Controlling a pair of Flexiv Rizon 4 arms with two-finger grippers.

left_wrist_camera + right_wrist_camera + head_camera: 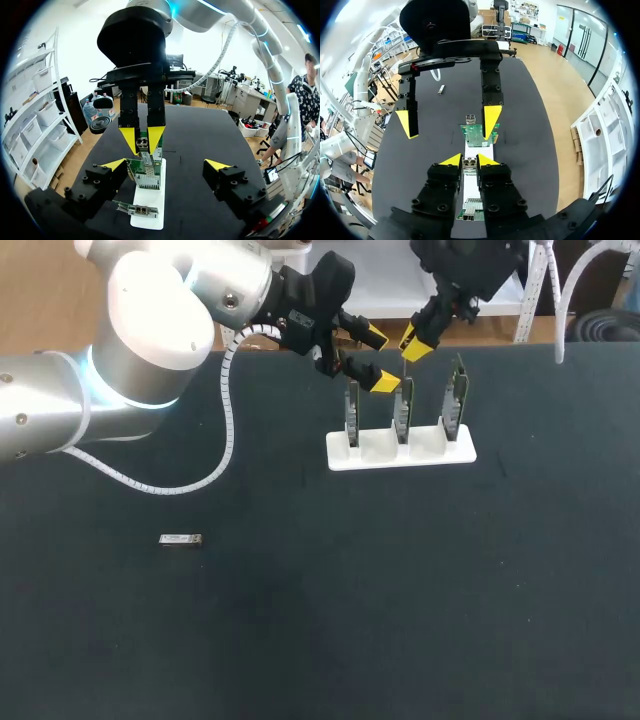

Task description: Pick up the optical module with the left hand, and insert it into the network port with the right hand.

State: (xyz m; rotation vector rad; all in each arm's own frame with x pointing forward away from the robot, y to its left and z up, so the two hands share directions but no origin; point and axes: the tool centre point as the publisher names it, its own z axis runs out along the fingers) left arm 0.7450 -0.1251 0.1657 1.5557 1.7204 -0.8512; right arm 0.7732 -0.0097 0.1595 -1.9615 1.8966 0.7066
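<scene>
A small silver optical module (143, 146) is pinched between the yellow tips of my right gripper (145, 137), which is shut on it. The right gripper (415, 346) hangs just over the middle green port board (403, 405) of a white holder (400, 452). In the right wrist view the module (469, 163) sits between the tips of that gripper (468, 160), with a board (479, 134) just ahead. My left gripper (377, 357) is open and empty, straddling the air beside the left board (353, 410). A second module (181, 539) lies flat on the table, far left.
The holder carries three upright boards; the right one (456, 395) stands apart from both grippers. The black table (400, 590) stretches wide in front of the holder. My left arm's white cable (228, 430) loops over the table's back left.
</scene>
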